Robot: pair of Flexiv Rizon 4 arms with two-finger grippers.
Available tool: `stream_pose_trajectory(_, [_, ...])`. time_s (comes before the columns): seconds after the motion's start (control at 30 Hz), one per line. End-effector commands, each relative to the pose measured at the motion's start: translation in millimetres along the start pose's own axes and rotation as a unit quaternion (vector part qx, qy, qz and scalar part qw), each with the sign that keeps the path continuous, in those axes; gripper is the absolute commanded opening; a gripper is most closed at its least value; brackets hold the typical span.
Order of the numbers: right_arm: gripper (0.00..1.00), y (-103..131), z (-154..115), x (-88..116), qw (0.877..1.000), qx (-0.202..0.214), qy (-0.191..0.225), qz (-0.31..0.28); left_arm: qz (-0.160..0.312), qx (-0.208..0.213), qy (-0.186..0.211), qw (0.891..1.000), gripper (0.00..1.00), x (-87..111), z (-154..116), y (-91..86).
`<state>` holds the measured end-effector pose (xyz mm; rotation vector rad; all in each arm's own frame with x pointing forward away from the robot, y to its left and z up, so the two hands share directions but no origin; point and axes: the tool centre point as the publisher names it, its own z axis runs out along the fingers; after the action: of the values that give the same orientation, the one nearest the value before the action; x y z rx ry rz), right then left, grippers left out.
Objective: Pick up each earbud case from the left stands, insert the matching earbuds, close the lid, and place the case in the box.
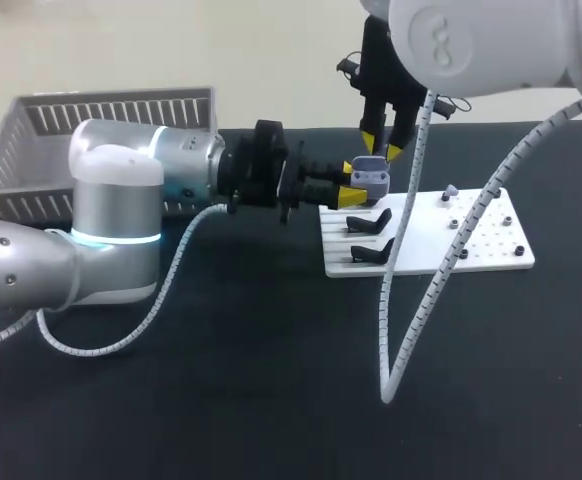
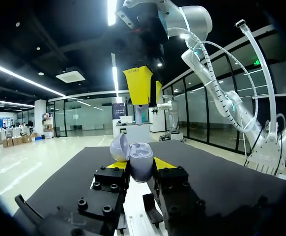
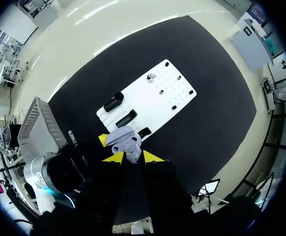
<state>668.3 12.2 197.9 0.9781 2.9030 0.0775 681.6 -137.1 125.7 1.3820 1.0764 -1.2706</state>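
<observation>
With the left hand [image 1: 356, 184] clamping the open case [image 1: 373, 177] in the upper middle of the frame, the right hand's [image 1: 383, 147] pinched earbud [image 2: 142, 114] could miss its socket if misaligned.

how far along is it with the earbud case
Done: one earbud case is off the stands, with its lid open. In hand: the left gripper is shut on it, and the right gripper hangs just above it. Left: an earbud sits on the white board, the lid is not yet closed, and the case has yet to go into the box.
</observation>
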Motion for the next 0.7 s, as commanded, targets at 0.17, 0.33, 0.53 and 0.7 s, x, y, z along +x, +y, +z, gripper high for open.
stream_pose_trajectory(0.17, [0.00,8.5,5.6,7.0,1.000,0.019,-0.011,0.013,0.001,-0.003,0.000,1.000,0.00,0.4,0.4,-1.6])
stream_pose_trajectory(0.33, [0.00,12.8,7.7,8.8,0.999,0.023,-0.019,0.025,0.001,-0.003,0.000,1.000,0.00,0.4,0.4,-1.6])
stream_pose_trajectory(0.53, [0.00,10.9,12.2,7.5,0.998,0.031,-0.029,0.042,0.001,-0.003,0.000,1.000,0.00,0.4,0.4,-1.6])
stream_pose_trajectory(0.7, [0.00,8.6,13.1,6.7,0.997,0.038,-0.038,0.052,0.001,-0.003,0.000,1.000,0.00,0.4,0.4,-1.6])
